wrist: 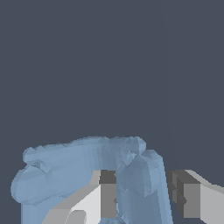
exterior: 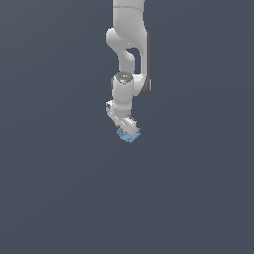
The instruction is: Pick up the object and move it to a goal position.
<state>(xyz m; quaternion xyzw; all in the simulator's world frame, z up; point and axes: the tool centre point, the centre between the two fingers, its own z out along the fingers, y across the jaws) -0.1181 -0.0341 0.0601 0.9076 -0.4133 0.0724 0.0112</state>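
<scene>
The tool [exterior: 128,126] straddles the light-blue object [wrist: 87,168], fingers [wrist: 107,199] apart, one pad touching it.

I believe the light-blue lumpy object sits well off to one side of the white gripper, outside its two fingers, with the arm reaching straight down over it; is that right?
Not quite. In the wrist view the object is not off to one side: part of it lies between the gripper fingers. Whether they press on it is unclear. The arm does reach down over it, as the exterior view shows.
</scene>
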